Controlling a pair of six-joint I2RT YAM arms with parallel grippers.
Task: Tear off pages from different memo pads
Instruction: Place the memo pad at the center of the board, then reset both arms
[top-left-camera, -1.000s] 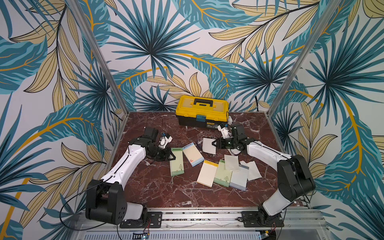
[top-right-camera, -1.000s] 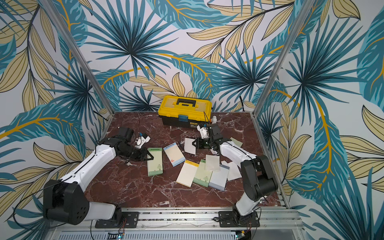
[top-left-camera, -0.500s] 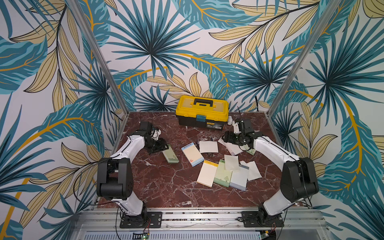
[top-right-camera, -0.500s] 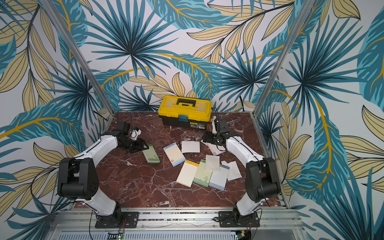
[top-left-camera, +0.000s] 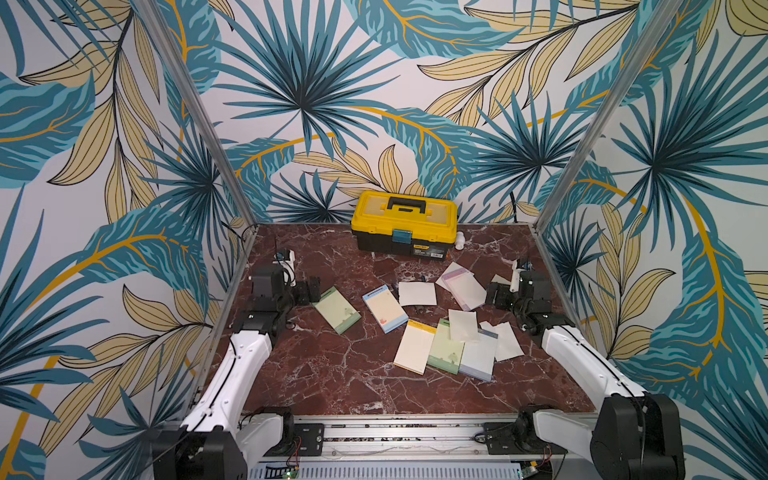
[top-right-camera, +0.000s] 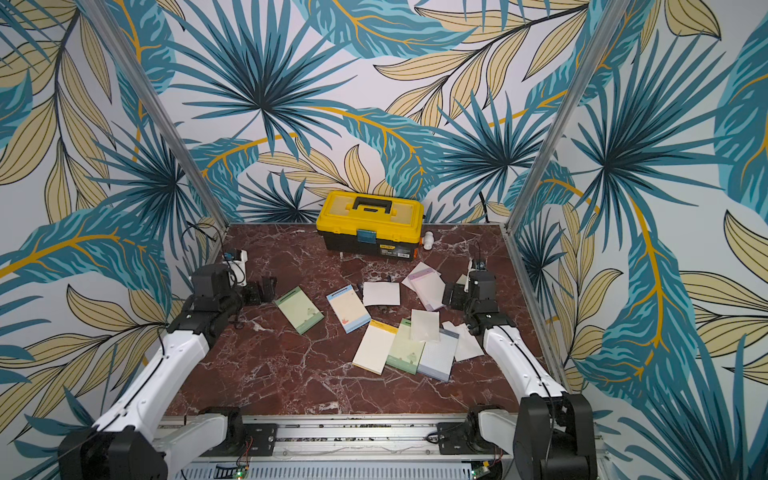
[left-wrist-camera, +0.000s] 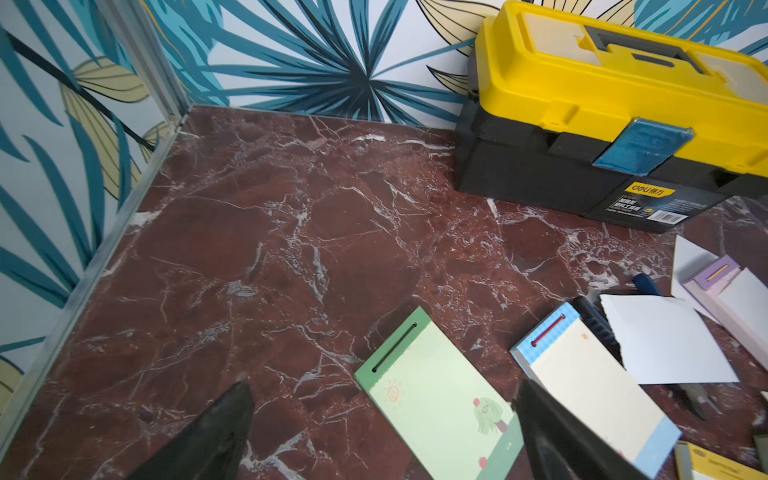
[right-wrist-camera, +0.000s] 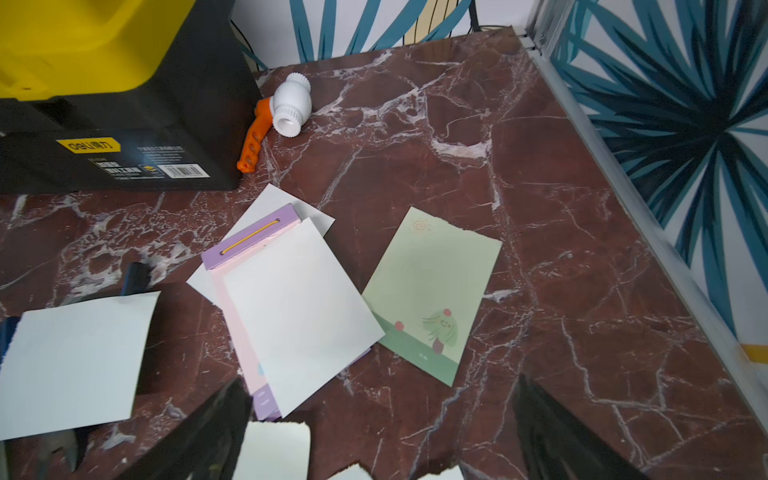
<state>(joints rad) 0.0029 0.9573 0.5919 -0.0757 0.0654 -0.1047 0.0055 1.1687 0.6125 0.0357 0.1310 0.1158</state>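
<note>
The marble table (top-left-camera: 316, 374) fills the lower middle of both top views, with the yellow toolbox (top-left-camera: 404, 226) at its upper edge. Six memo pads (top-left-camera: 336, 309) lie scattered mid-frame, with loose pages (top-left-camera: 417, 293) among them, mostly right of centre. The left gripper (top-left-camera: 309, 291) at mid-left and the right gripper (top-left-camera: 496, 296) at mid-right both gape, holding nothing.
</note>
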